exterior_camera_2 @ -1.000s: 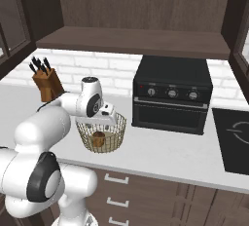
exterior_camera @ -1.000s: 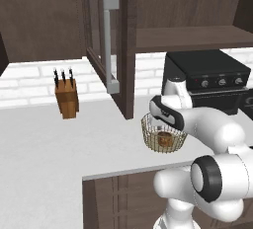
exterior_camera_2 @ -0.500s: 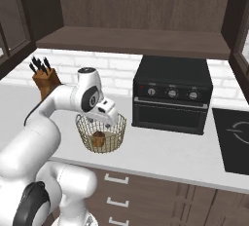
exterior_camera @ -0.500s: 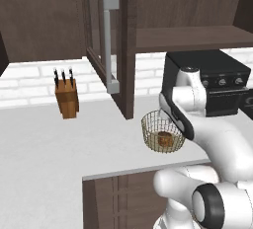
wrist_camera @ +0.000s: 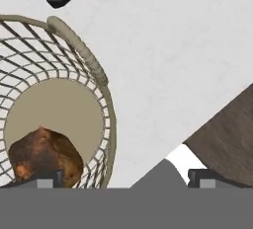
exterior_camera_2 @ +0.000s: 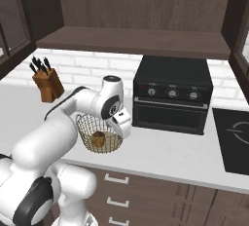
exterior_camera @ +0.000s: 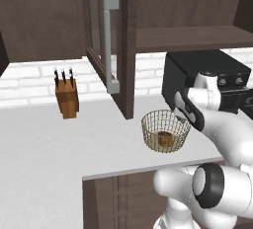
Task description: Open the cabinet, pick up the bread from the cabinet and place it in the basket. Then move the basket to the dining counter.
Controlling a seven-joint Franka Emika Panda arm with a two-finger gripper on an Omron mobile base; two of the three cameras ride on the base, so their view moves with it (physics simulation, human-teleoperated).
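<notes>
- The bread [exterior_camera: 164,138], a lumpy golden-brown roll, lies on the pale base of the wire basket [exterior_camera: 153,124], off to one side against the mesh.
- The basket stands on the white bench [exterior_camera: 74,139], near its front edge, beside the black oven [exterior_camera_2: 172,93].
- The hand [wrist_camera: 126,178] hangs just above the basket's rim, jaws spread wide and holding nothing; one tip is over the mesh, the other over bare bench.
- Judged from this, the cabinet [exterior_camera: 106,45] door is open and the roll is delivered; what is left is gripping the basket and carrying it to the dining counter.
- From the base cameras the hand is in plain view, but its exact height over the rim is hard to call.
- Behind: a wooden knife block [exterior_camera: 66,99], white brick backsplash, dark base cabinets below.
</notes>
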